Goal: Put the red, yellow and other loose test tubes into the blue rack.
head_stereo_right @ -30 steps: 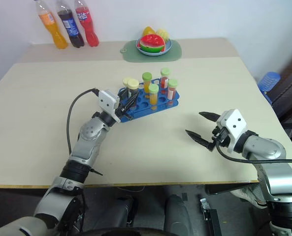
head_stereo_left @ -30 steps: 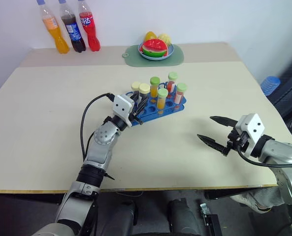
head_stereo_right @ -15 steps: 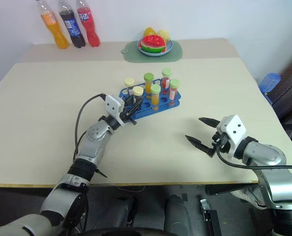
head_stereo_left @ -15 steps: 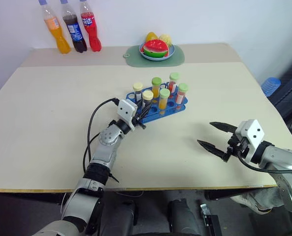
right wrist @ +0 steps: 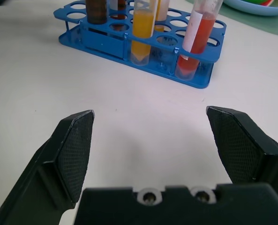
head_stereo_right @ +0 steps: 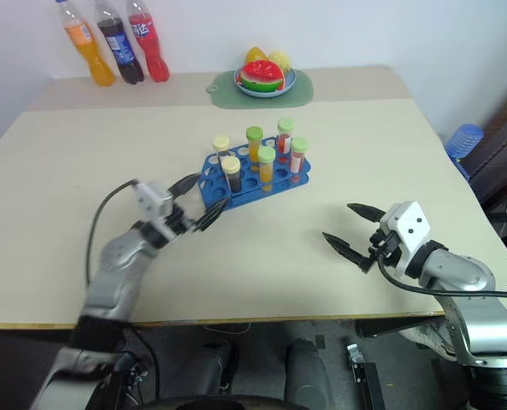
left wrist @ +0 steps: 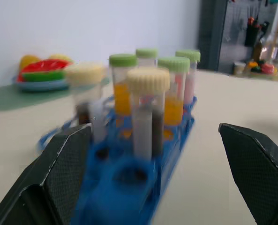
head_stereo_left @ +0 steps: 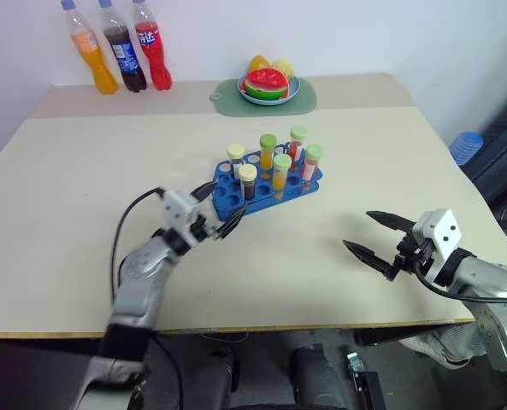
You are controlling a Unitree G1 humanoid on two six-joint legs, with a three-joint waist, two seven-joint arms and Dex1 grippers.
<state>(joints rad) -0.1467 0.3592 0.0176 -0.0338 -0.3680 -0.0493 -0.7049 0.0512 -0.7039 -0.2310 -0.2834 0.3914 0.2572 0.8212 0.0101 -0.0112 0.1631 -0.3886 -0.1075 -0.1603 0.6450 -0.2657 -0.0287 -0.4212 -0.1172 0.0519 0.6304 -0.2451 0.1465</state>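
Over at the far left corner of the table (head_stereo_left: 73, 179): three soda bottles (head_stereo_left: 121, 46), orange, dark cola and red, with labels too small to make out. No other readable writing anywhere.

Roughly mid-table, a bit toward the far edge: blue rack (head_stereo_left: 267, 178), angled, with rows of round holes and several of them unfilled. Six test tubes (head_stereo_left: 281, 172) standing upright in it, four with green caps, two with pale yellow caps. Contents orange-yellow in a couple, red in a couple, dark brown in the nearest yellow-capped one (head_stereo_left: 247, 181). No loose tubes lying on the table.

Left gripper (head_stereo_left: 221, 211) just beside the rack's near left end, fingers spread wide, holding nothing. Right gripper (head_stereo_left: 377, 238) well apart from the rack, near the right front part of the table, also spread wide and empty.

Table top plain beige, mostly bare. At the far edge, a green mat (head_stereo_left: 263, 94) with a plate of toy fruit (head_stereo_left: 268, 84), watermelon slice in front. White wall behind.
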